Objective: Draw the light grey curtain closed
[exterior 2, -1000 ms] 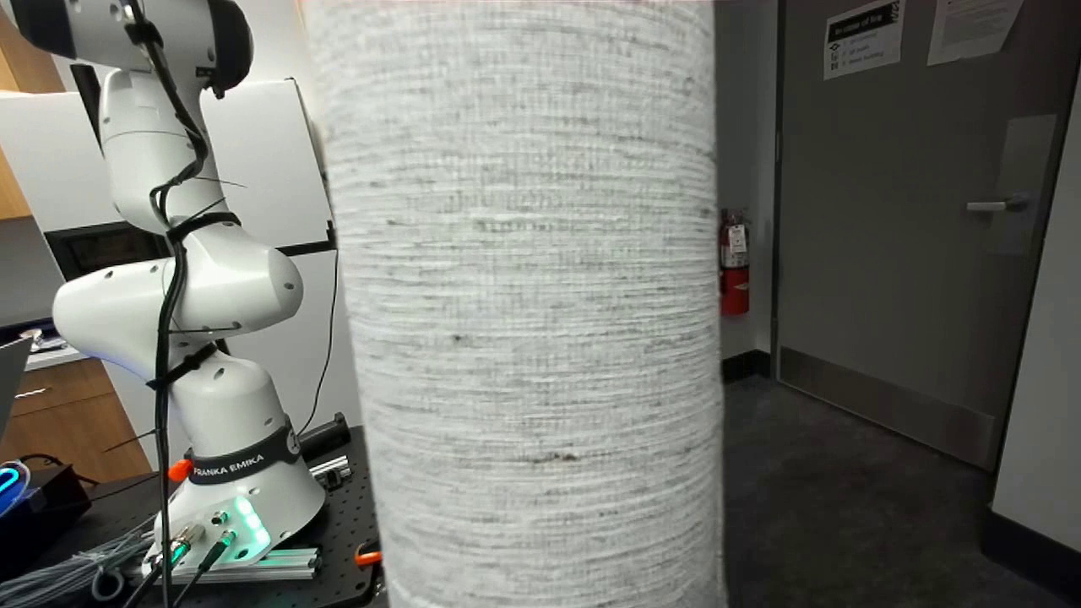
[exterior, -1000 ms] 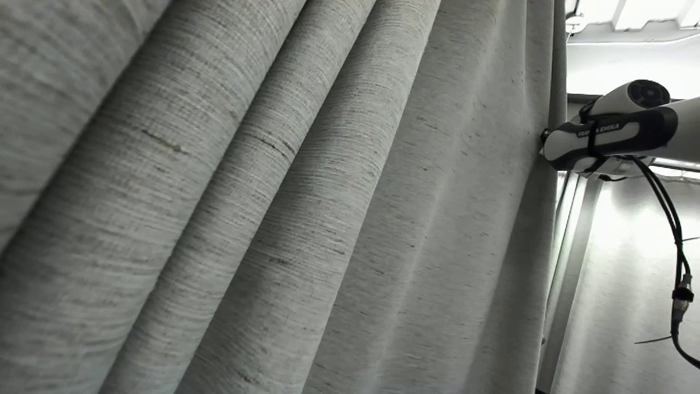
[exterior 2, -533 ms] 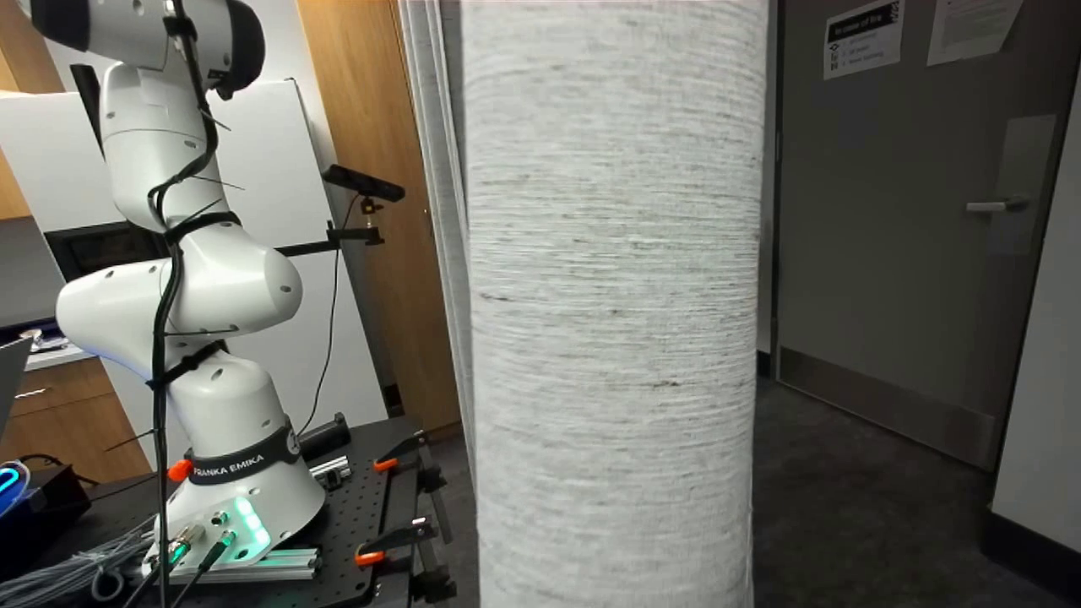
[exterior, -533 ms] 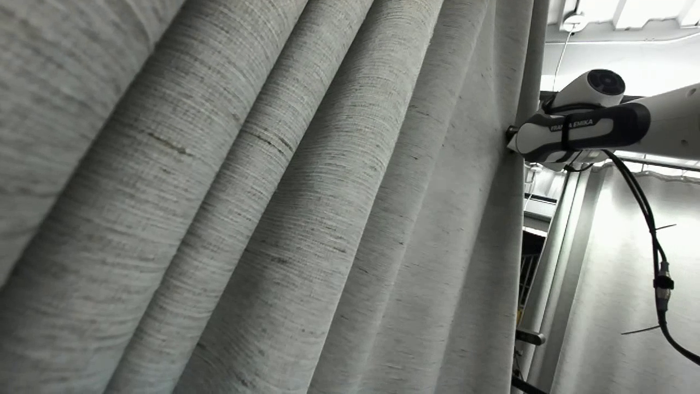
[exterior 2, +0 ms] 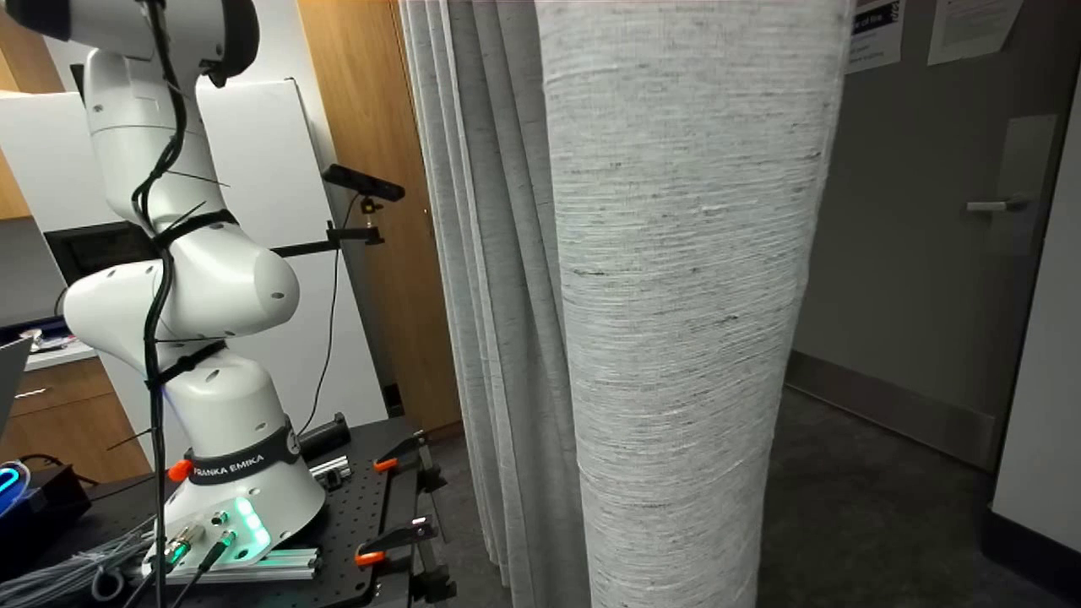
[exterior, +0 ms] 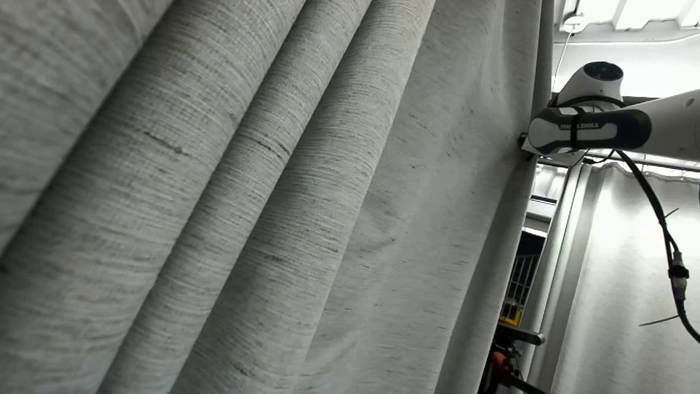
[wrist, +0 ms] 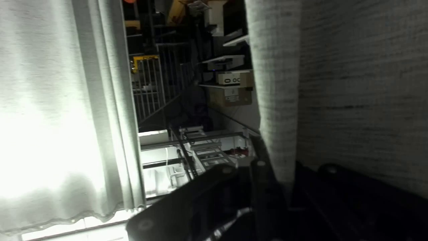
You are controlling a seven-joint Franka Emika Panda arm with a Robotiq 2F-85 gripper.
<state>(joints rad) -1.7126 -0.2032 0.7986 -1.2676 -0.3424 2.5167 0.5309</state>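
Observation:
The light grey curtain [exterior: 262, 180] fills most of an exterior view in deep slanting pleats. In an exterior view its near fold [exterior 2: 684, 295] hangs as a wide tilted column right of the arm. In the wrist view the curtain's edge [wrist: 276, 77] runs down between the dark fingers. My gripper [wrist: 279, 167] is shut on that edge; the fabric narrows where the fingers pinch it. In an exterior view the gripper [exterior: 524, 143] is at the curtain's right edge, mostly hidden by the wrist. It is out of the frame in the view with the arm's base.
Another bright curtain panel [wrist: 50, 83] hangs across a gap showing a dark room with a ladder [wrist: 207, 150] and shelves. More folds [exterior 2: 498, 253] hang behind the near fold. Clamps [exterior 2: 397, 545] and a camera on a bracket [exterior 2: 363, 181] stand by the table. A door [exterior 2: 920, 253] is at right.
The near fold has swung right and now tilts, uncovering clamps, bracket camera and folds behind. In the view along the curtain, the gripper and held edge shifted left, then slightly back right.

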